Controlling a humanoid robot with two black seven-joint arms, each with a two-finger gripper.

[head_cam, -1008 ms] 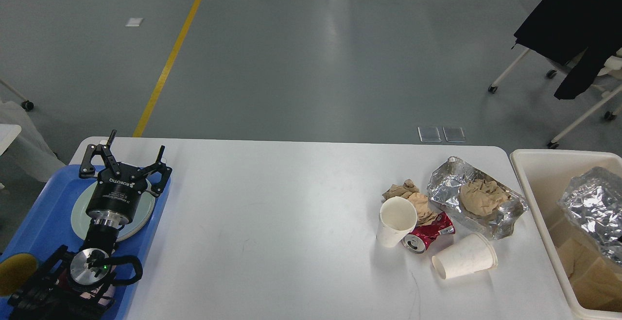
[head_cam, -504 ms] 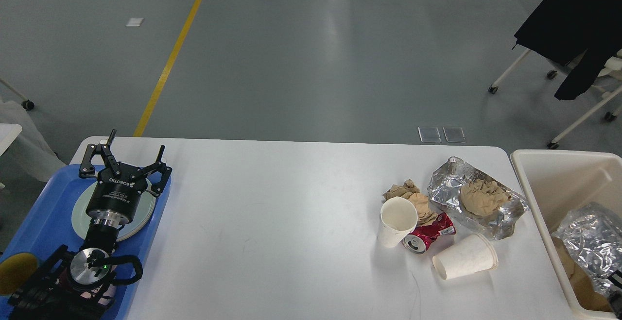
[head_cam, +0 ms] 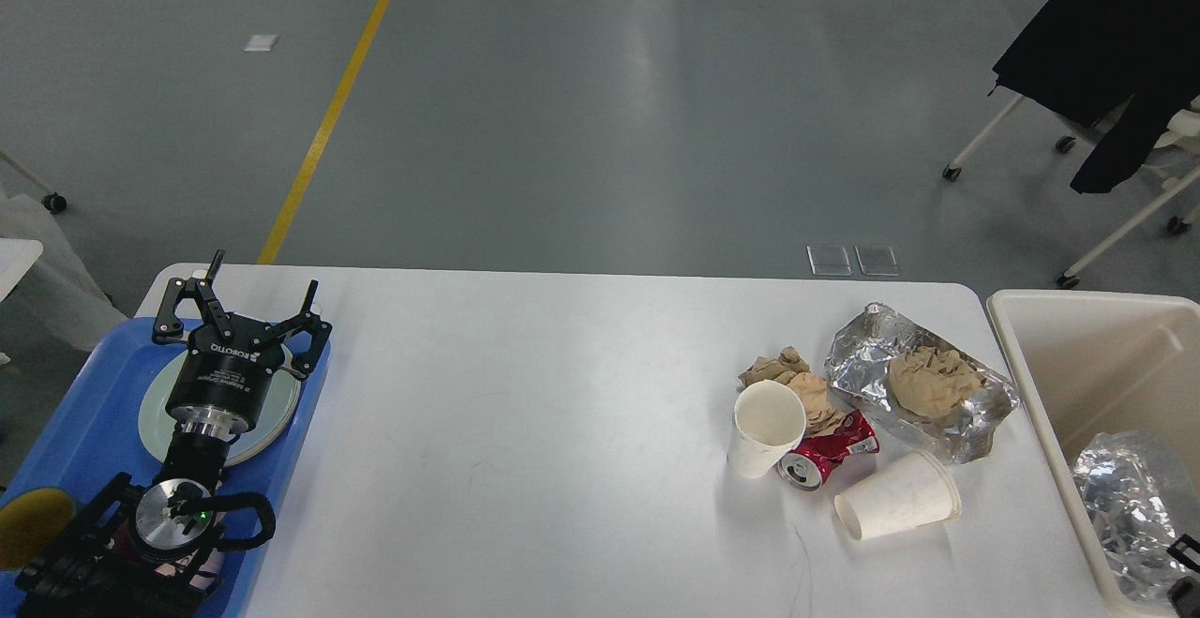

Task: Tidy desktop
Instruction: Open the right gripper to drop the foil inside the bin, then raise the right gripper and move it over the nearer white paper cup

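The white desktop (head_cam: 562,412) carries a litter cluster at its right: an upright paper cup (head_cam: 764,426), a crushed red can (head_cam: 825,454), a tipped paper cup (head_cam: 895,498), crumpled brown paper (head_cam: 797,382) and a foil sheet (head_cam: 975,412) holding more brown paper. My left gripper (head_cam: 263,278) hangs open and empty over the far left, above a pale plate (head_cam: 281,404). Only a dark sliver of my right gripper (head_cam: 1185,569) shows at the bottom right corner, against a crumpled foil bundle (head_cam: 1125,501) inside the bin; its fingers cannot be told apart.
A cream-white bin (head_cam: 1059,346) stands off the desktop's right edge. A blue tray (head_cam: 84,412) overlaps the left edge, with a yellow object (head_cam: 28,529) near its front. Wheeled chairs (head_cam: 1106,130) stand on the floor beyond, at the far right.
The foil bundle has sunk lower into the bin, toward the bottom right corner, with the right gripper's dark tip beside it. The left arm and the litter have not moved.
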